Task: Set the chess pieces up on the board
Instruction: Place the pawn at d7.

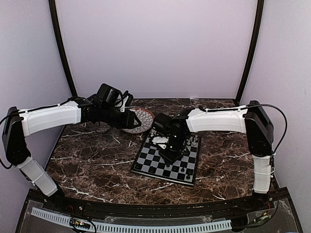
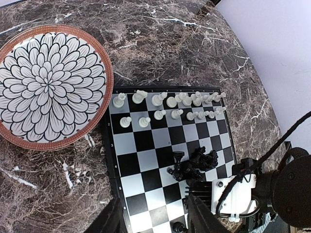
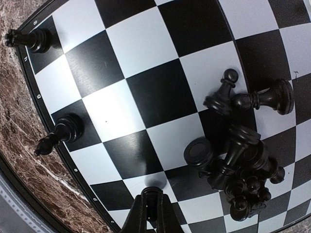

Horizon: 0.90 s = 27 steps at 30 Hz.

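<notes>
The board (image 1: pixel 154 162) lies at mid-table, also seen in the left wrist view (image 2: pixel 146 141) and the right wrist view (image 3: pixel 141 43). Pale white chess pieces (image 2: pixel 167 102) stand in two rows along its far edge. A heap of black pieces (image 2: pixel 197 162) lies toppled on the board's squares (image 3: pixel 243 170). Two black pieces (image 3: pixel 31 39) (image 3: pixel 63 131) stand at the board's edge. My right gripper (image 3: pixel 152 204) hangs low over the board (image 1: pixel 171 150), shut on a small black piece. My left gripper (image 2: pixel 155 218) is open and empty above the board's edge, next to the plate (image 1: pixel 133 120).
A round flower-patterned plate with a brown rim (image 2: pixel 104 63) sits empty just left of the board (image 1: pixel 144 116). The right arm's white wrist (image 2: pixel 238 194) hangs over the board's corner. Dark marble table (image 1: pixel 92 165) surrounds everything, with walls close on three sides.
</notes>
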Each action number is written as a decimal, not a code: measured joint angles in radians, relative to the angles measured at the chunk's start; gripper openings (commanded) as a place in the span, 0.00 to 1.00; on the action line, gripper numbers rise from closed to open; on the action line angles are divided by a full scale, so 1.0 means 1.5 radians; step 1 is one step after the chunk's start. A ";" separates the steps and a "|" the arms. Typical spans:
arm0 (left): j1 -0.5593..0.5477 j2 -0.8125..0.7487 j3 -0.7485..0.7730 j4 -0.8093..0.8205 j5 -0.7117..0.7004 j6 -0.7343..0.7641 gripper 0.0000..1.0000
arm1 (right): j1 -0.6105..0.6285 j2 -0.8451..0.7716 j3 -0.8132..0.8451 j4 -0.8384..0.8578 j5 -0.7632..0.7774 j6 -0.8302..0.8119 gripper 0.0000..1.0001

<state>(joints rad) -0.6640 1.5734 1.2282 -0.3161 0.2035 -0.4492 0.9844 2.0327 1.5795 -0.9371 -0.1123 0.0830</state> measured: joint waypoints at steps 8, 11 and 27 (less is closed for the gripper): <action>0.000 0.000 0.000 0.000 0.002 0.000 0.48 | 0.000 0.010 -0.001 -0.002 -0.001 0.000 0.06; 0.000 0.000 0.000 0.000 0.004 0.000 0.47 | 0.000 0.010 -0.001 -0.002 -0.002 0.000 0.14; -0.002 0.001 0.000 0.000 0.008 0.004 0.44 | -0.089 -0.070 0.007 0.004 -0.050 0.008 0.28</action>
<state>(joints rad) -0.6666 1.5749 1.2282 -0.3161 0.2157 -0.4438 0.8509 1.9270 1.5898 -0.9306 -0.1879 0.0944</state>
